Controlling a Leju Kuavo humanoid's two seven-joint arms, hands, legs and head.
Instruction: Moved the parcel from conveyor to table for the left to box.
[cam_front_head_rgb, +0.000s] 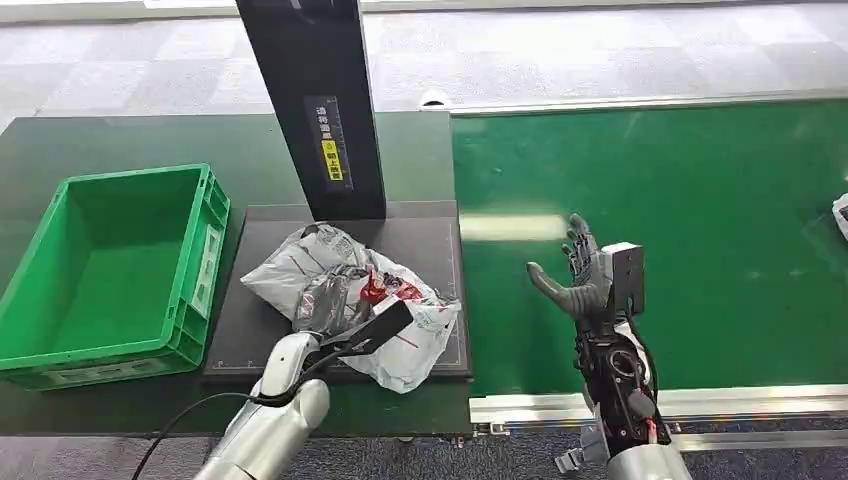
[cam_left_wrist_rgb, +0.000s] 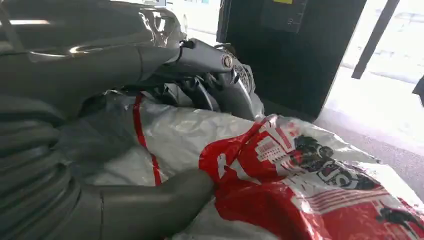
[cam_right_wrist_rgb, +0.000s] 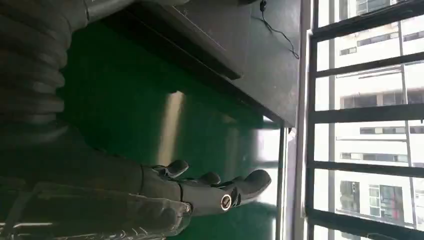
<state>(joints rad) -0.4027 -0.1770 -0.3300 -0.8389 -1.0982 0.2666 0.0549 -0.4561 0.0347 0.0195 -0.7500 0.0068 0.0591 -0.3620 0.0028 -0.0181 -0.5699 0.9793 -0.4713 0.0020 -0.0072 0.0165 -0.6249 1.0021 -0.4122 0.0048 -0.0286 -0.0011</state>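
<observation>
The parcel (cam_front_head_rgb: 400, 335), a crumpled white and grey plastic bag with red print, lies on the black plate (cam_front_head_rgb: 440, 240) on the table. My left hand (cam_front_head_rgb: 335, 305) is on top of it and grips it. In the left wrist view the thumb (cam_left_wrist_rgb: 160, 200) presses the parcel (cam_left_wrist_rgb: 300, 170) from one side while the fingers (cam_left_wrist_rgb: 210, 57) curl over a grey fold. My right hand (cam_front_head_rgb: 580, 278) hovers open above the green conveyor belt (cam_front_head_rgb: 700, 220), fingers apart and holding nothing. The right wrist view also shows the right hand (cam_right_wrist_rgb: 200, 192) spread over the belt (cam_right_wrist_rgb: 150, 115).
An empty green crate (cam_front_head_rgb: 190, 290) stands on the dark table left of the plate. A black post (cam_front_head_rgb: 315, 100) rises behind the parcel. At the belt's far right edge lies another white parcel (cam_front_head_rgb: 842, 215). A metal rail (cam_front_head_rgb: 730, 400) runs along the belt's near edge.
</observation>
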